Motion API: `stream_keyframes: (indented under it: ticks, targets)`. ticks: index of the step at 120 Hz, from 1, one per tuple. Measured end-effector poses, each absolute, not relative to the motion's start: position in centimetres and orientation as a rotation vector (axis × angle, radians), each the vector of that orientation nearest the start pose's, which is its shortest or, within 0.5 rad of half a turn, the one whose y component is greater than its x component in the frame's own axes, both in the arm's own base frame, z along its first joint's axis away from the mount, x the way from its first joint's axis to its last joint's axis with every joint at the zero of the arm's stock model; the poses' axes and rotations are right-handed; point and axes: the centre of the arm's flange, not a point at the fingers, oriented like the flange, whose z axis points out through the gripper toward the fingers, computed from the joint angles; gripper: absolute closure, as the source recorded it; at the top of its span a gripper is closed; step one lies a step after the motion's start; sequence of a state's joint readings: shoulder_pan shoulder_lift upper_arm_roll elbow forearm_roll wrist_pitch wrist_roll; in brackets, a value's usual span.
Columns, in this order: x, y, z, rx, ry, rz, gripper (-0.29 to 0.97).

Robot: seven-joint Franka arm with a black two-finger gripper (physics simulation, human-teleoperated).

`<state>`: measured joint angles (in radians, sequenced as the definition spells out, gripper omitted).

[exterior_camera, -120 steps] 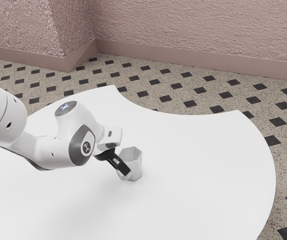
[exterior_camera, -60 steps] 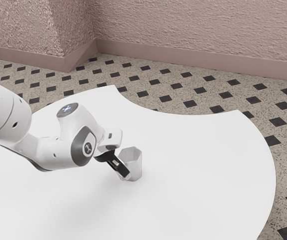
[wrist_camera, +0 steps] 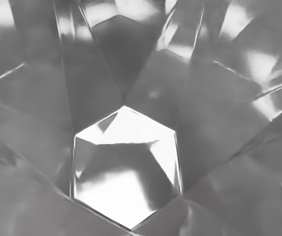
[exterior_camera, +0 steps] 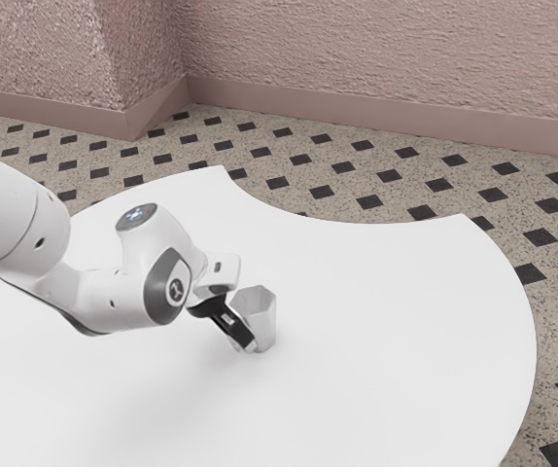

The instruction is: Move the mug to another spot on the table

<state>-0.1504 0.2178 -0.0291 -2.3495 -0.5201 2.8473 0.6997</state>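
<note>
Arm: the white Franka arm [exterior_camera: 114,282] comes in from the exterior view's left and bends low over the counter [exterior_camera: 396,321], its hand angled down toward the mug.

Claw: the black claw [exterior_camera: 241,332] is clamped on the mug's side wall. One finger [exterior_camera: 230,323] lies flat against the outside of the wall that faces the arm. The other finger is hidden inside the cup.

Mug: the grey, faceted mug [exterior_camera: 265,321] is in the exterior view's left half of the white counter, well in from every edge. Its mouth is open upward and it is upright. Whether its base touches the counter cannot be told.

Wrist view: the camera looks straight down into the mug [wrist_camera: 126,172]. Shiny angular walls slope in toward a bright six-sided bottom.

Surroundings: a speckled floor [exterior_camera: 376,165] with dark diamond tiles runs behind the counter, up to a pinkish rough wall [exterior_camera: 357,49].
</note>
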Motion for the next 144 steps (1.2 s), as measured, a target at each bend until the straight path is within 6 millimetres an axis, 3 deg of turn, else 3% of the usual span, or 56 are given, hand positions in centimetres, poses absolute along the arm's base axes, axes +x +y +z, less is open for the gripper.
stream_keyframes:
  ticks: [37,68,94,144]
  targets:
    - [53.4,-7.0,26.3,-3.184,0.638,-0.528,0.07]
    - [53.4,-6.8,26.3,-3.209,0.585,-0.535,0.34]
    - [53.5,-6.8,26.5,-3.212,0.573,-0.545,0.46]
    - [54.1,-6.5,27.5,-3.203,0.547,-0.591,0.51]
